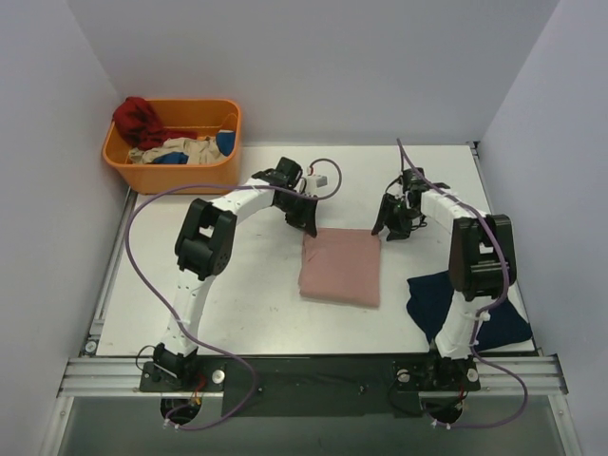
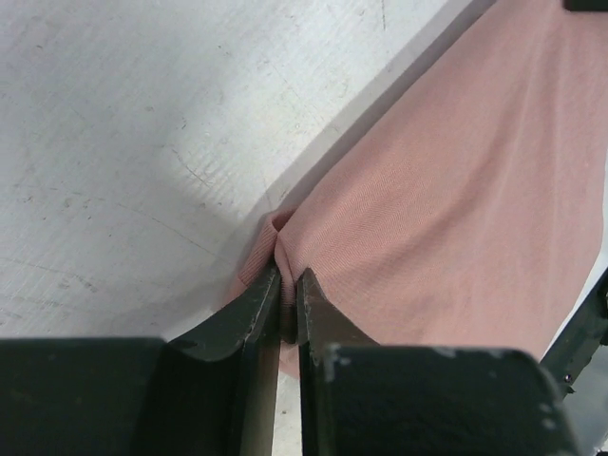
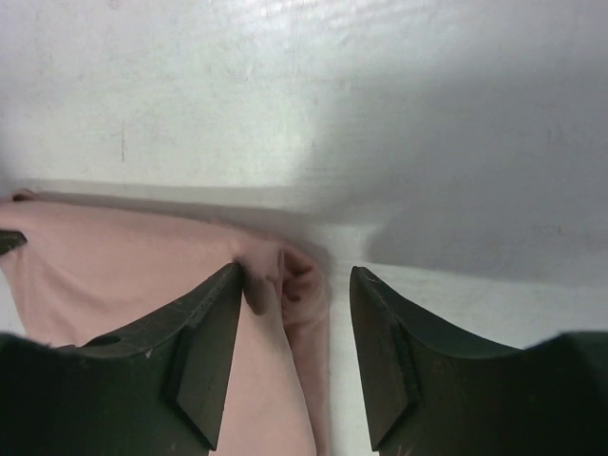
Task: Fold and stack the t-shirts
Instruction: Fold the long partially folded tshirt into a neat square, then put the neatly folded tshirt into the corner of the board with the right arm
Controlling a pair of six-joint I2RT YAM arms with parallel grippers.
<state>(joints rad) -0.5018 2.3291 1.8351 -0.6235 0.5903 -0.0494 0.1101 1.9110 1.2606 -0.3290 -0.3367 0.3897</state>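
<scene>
While the left gripper (image 2: 288, 271) stood clamped on the far-left corner of the folded dusty-pink cloth t-shirt (image 1: 340, 266) on the white table (image 1: 237, 304), the right gripper (image 3: 294, 274) had its jaws apart at the far-right corner; folded dark navy cloth t-shirt (image 1: 429, 299) lay beside the right arm (image 1: 475, 275)

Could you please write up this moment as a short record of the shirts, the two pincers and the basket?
pink t-shirt: folded into a rectangle, middle of the table
navy t-shirt: folded at the near right, partly under the right arm
left pincer: shut on the pink t-shirt's far left corner
right pincer: open, astride its far right corner
orange basket: far left corner, holding mixed clothes
</scene>
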